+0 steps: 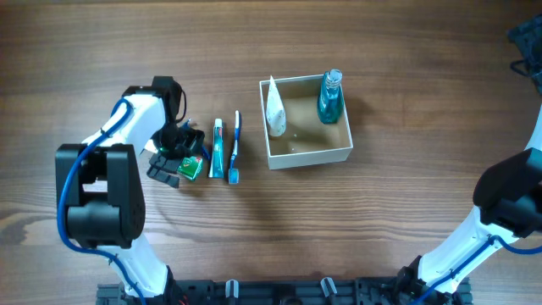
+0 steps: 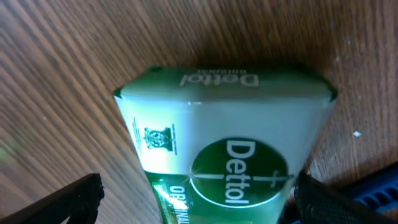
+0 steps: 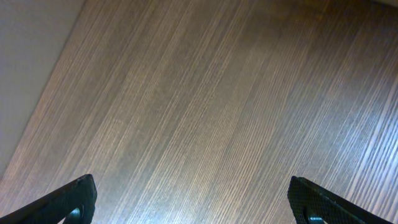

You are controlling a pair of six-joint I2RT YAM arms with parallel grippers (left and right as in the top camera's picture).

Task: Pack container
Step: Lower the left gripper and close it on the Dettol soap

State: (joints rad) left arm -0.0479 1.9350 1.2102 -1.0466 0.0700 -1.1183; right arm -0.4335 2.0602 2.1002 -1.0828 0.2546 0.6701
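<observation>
— soap [image 2: 224,143] fills the left wrist view: a green and white dettol pack lying on the wood table [image 2: 56,74].
— and the left gripper [image 2: 199,208]?
— its fingers [image 2: 78,199] stand wide, one on each side of the pack. bare wood shows between the soap and the finger on the left of that view. the other finger sits right at the pack's edge, and i cannot tell whether it touches.
— where is the container [image 1: 309,157]?
— seen from overhead, it stands upright on the table, right of centre and toward the far side. white walls, tan inside, open on top.
— what's in it?
— a white tube [image 1: 275,110] leans at its left wall. a blue bottle [image 1: 330,97] is in its far right corner.
— and outside it?
— all to the container's left. near its left wall lies a blue toothbrush [image 1: 235,146], then a toothpaste [image 1: 218,148] just beside that, the two about parallel. farther left again is the soap, with the left gripper over it, well apart from the container.
— the right gripper [image 3: 193,205]?
— fingers wide as well, with only bare wood between them. overhead shows just the right arm [image 1: 508,203], well to the container's right at the frame edge.
</observation>
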